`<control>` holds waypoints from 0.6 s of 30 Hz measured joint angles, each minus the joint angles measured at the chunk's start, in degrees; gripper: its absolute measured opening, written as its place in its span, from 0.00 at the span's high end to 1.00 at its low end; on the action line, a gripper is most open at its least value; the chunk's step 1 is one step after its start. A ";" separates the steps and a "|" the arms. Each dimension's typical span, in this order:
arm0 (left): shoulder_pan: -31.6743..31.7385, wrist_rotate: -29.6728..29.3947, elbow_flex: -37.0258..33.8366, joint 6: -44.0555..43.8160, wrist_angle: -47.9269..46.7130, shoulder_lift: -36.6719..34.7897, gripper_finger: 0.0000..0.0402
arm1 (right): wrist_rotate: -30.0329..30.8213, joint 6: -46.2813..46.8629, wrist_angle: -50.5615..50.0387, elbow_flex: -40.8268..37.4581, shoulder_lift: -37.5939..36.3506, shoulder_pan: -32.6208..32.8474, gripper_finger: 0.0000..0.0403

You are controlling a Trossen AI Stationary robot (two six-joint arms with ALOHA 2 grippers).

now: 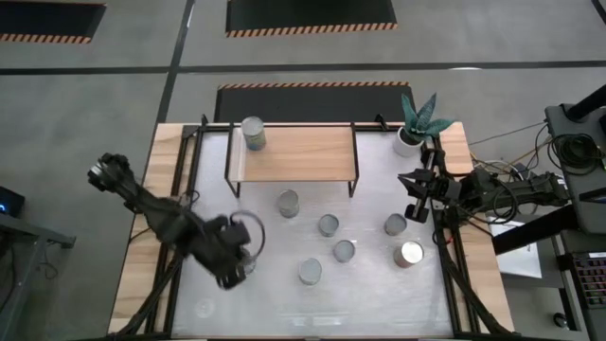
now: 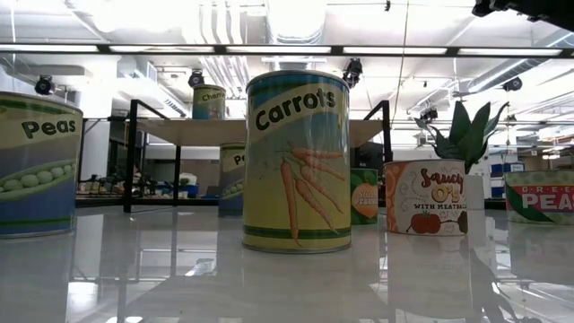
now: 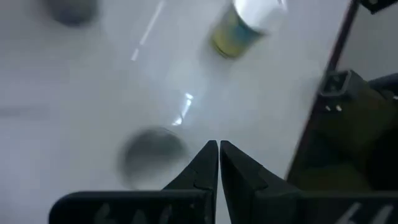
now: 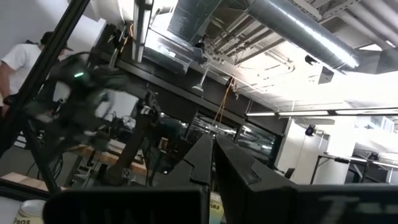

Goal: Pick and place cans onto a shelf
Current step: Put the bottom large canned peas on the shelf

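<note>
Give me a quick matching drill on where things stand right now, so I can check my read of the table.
Things:
1. left gripper
2. brightest-lidded can
3. plant pot
4. can labelled "Cherr"

Places or states:
A. on the table, beside the right end of the shelf
B. fingers shut, over the table's left part
C. on the shelf's top board, left end
D. on the table's right part, among the loose cans

Pairs: 1-B, 2-D, 3-A, 4-C

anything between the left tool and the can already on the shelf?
High view: no can lies between the left tool and the can on the shelf, only bare table and the shelf's black frame.
</note>
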 joint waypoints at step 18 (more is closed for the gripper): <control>-3.47 1.99 1.77 4.54 -5.40 15.92 0.74 | 0.00 -1.04 0.04 0.00 0.00 0.00 0.98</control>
